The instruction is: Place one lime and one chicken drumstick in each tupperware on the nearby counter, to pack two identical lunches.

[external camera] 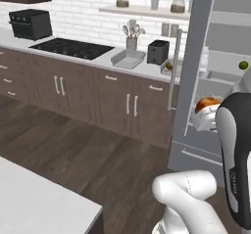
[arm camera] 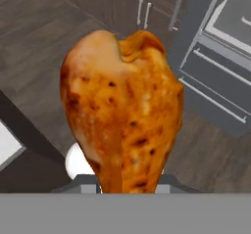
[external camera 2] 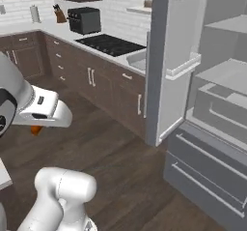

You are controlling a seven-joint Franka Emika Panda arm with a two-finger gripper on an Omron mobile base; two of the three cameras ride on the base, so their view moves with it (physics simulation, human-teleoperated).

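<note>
Meanwhile, the gripper (arm camera: 128,189) pinches a chicken drumstick (arm camera: 122,115) by its narrow end, meaty end pointing away along the hand's line, beside the open fridge (external camera: 196,81). One tupperware (external camera: 128,58) waits on the counter (external camera: 105,57) between cooktop (external camera: 71,47) and toaster (external camera: 158,52), well apart to the arm's forward left.

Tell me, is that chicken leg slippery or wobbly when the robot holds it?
Probably a bit slippery: the chicken drumstick has a glossy, browned skin. It likely stays stiff, since it points straight out from the end effector without drooping. Its fat far end and thin gripped end could make it twist in the hold.
</note>
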